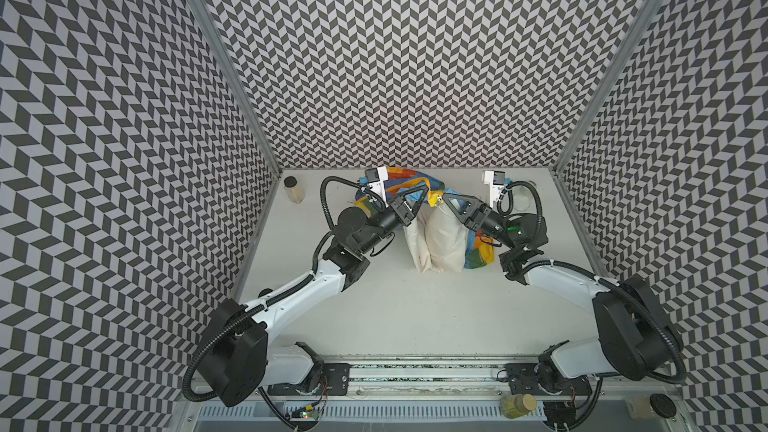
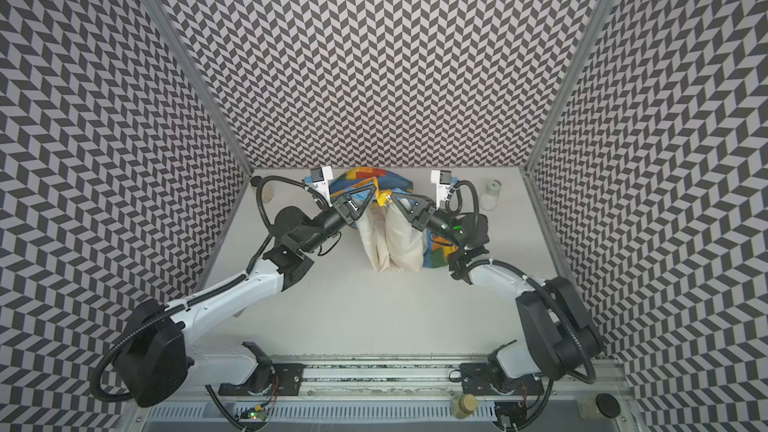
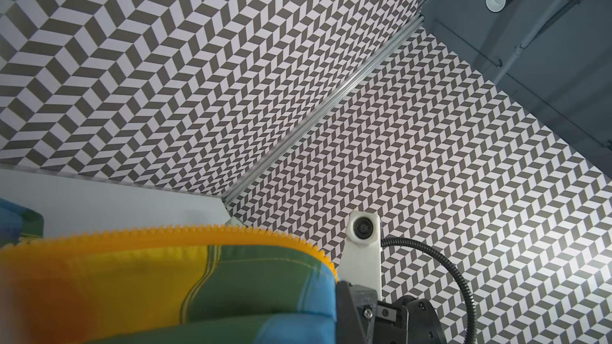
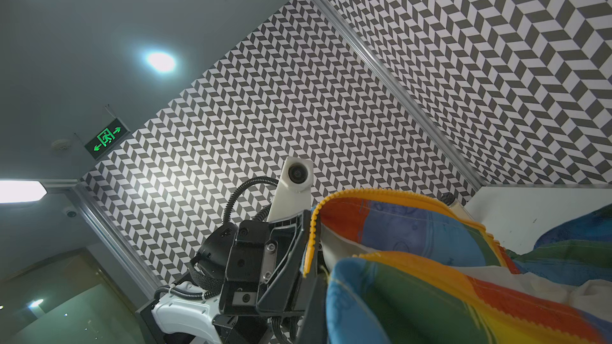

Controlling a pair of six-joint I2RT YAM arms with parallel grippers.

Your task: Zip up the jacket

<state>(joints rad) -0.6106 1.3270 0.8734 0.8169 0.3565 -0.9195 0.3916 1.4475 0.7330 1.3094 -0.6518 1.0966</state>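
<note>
- Now both my claws are closed: left claw (image 1: 424, 189) and right claw (image 1: 444, 196) each pinch the top edge of the jacket (image 1: 480, 257), which hangs under them toward the table (image 1: 395, 317).
- I judge the step is bringing the zipper strip (image 3: 205, 231) halves together; next, their ends must meet exactly.
- A jar (image 1: 293, 191) stands well outside my left claw, a bottle (image 2: 491, 195) outside my right; loose lining (image 1: 446, 234) may hinder.

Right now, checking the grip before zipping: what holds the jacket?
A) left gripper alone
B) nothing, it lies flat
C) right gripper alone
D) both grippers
D: in a top view the left gripper and the right gripper are each shut on the top edge of the jacket, the rest of it hanging down.
</note>
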